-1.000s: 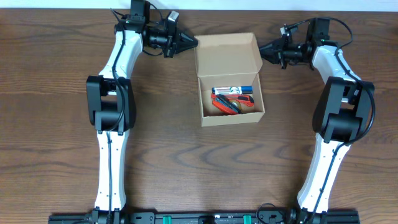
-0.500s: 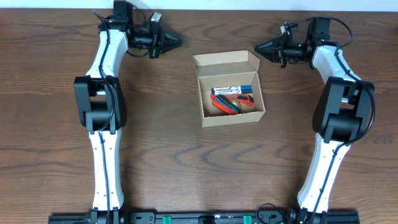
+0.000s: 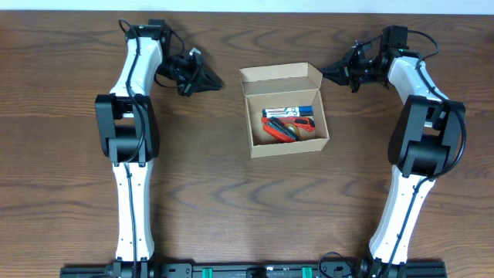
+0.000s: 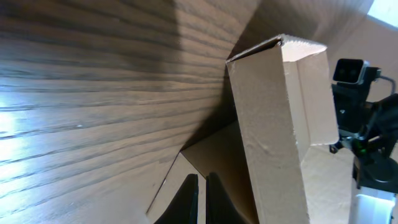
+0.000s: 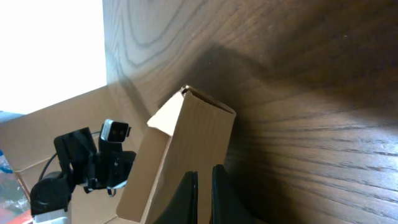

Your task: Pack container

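Note:
The container [image 3: 287,144] is a small tan cardboard box at the table's middle. Its lid flap [image 3: 279,76] stands up at the far side. Inside lie a blue marker [image 3: 292,111] and red and orange items [image 3: 287,128]. My left gripper [image 3: 218,83] is shut and empty, a short way left of the lid. In the left wrist view the left gripper [image 4: 202,182] points at the box [image 4: 273,124]. My right gripper [image 3: 324,71] is shut and empty at the lid's right end. In the right wrist view the right gripper [image 5: 204,178] is right by the cardboard [image 5: 186,143].
The dark wooden table [image 3: 201,177] stretches around the box. Both arms reach in from the front edge and bend toward the box at the far side. A white wall edge runs along the table's far border [image 3: 247,6].
The lid flap has risen from lying back to standing up. My left gripper backed off to the left, then came forward toward the box's left side. My right gripper dropped slightly toward the lid's right end.

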`<state>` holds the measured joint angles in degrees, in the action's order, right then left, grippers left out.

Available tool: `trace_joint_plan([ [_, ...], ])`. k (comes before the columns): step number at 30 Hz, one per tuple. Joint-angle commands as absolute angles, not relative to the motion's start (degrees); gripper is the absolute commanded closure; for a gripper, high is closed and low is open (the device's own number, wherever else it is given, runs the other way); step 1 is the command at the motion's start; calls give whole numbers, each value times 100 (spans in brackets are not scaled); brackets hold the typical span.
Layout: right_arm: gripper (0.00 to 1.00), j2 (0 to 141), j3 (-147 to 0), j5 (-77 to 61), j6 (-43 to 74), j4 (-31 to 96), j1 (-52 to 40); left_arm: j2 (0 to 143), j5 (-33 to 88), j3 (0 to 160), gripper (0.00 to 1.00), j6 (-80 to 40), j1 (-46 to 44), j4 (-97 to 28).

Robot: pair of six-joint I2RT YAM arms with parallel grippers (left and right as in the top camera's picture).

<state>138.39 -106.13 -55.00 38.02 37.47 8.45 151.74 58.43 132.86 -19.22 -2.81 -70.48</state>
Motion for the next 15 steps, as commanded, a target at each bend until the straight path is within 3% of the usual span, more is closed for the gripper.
trace_joint_plan([
  [1, 98, 13904, -10586, -5465, 3876, 3752, 803, 15152, 5859, 13290, 94, -1966, -491, -6989],
  [15, 98, 13904, -10586, -5680, 3940, 3747, 655, 15161, 6427, 13288, 94, -2733, -760, -6250],
])
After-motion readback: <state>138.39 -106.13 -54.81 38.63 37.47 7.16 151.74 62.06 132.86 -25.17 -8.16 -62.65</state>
